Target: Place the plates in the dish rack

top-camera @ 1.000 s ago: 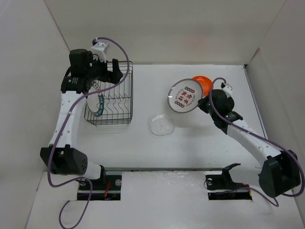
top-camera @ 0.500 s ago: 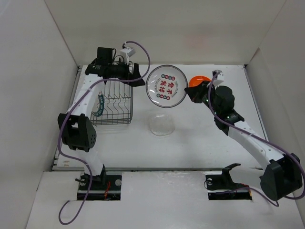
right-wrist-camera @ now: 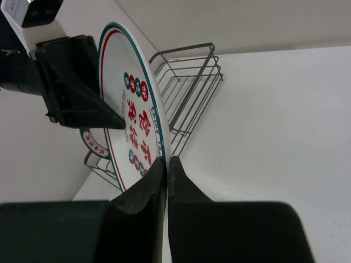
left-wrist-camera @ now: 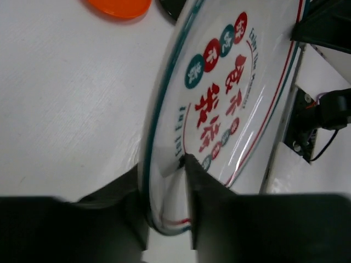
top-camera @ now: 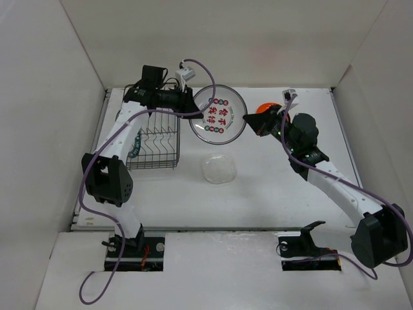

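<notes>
Above the far edge of the tabletop [top-camera: 271, 187], just right of the rectangular black wire dish rack [top-camera: 155, 139], the round white plate with red marks [top-camera: 218, 123] hangs tilted between both arms. The left gripper [top-camera: 191, 106] clamps its left rim and the right gripper [top-camera: 247, 121] pinches the opposite rim. A green-rimmed white plate [top-camera: 134, 147] stands in the rack. A clear glass plate [top-camera: 219, 169] lies flat midway between the far and near edges.

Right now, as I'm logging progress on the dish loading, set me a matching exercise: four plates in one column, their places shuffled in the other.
Plates: 1 red-marked plate; 2 clear glass plate; 3 green-rimmed plate; 4 orange plate.
Places: A in the dish rack; B flat on the table, centre; C just behind the right pincer; D in the air, between left pincer and right pincer.
Pairs: 1-D; 2-B; 3-A; 4-C.
</notes>
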Robot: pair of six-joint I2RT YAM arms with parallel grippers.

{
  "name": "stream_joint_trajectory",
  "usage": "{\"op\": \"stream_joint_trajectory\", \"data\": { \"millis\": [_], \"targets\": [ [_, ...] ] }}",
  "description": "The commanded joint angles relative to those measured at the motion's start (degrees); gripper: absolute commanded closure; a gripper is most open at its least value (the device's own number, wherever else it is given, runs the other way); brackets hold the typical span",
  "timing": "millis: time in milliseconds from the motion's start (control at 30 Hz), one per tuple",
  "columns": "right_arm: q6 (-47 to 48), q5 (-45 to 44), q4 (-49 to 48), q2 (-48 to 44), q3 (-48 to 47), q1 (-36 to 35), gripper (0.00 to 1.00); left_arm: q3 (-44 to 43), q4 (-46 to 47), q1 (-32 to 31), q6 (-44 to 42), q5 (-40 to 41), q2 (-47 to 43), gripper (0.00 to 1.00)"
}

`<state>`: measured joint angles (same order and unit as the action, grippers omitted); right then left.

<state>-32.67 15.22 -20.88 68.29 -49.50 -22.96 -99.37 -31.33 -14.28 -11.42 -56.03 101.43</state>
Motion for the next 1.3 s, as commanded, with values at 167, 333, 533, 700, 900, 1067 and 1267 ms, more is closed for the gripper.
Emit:
{"op": "stream_joint_trajectory", "data": {
  "millis": [167, 333, 533, 700, 900, 1067, 1267],
  "targets": [
    [-1.61, 3.15, -8.65, 2.28, -4.55, -1.47, 0.46, 4.26, 5.65, 0.22, 3.15, 0.74, -7.81, 1.0],
    [0.58, -2.03, -1.28, 4.3, -7.71, -2.62, 0.0, 12.78, 12.95, 3.2, 8.34, 14.84, -19.65, 1.0],
    [2.87, -13.55, 9.09, 5.45, -10.35, -4.2, 0.0, 16.05, 12.35, 4.26, 9.05, 47.02, -30.23, 1.0],
    [3.4, -15.83, 12.79, 6.77, -11.41, -4.2, 0.0, 17.45, 8.75, 4.79, 7.2, 71.01, -33.57, 1.0],
    [3.4, -15.84, 13.33, 7.38, -11.94, -4.2, 0.0, 22.38, 9.01, 4.79, 5.88, 83.35, -34.63, 1.0],
    [3.4, -15.22, 13.33, 7.38, -11.94, -3.67, 0.0, 25.01, 10.77, 4.79, 4.56, 88.37, -32.43, 1.0],
    [3.4, -14.7, 13.85, 6.25, -11.41, -2.53, 0.0, 26.59, 12.79, 4.79, 4.04, 90.57, -29.45, 1.0]
  ]
}}
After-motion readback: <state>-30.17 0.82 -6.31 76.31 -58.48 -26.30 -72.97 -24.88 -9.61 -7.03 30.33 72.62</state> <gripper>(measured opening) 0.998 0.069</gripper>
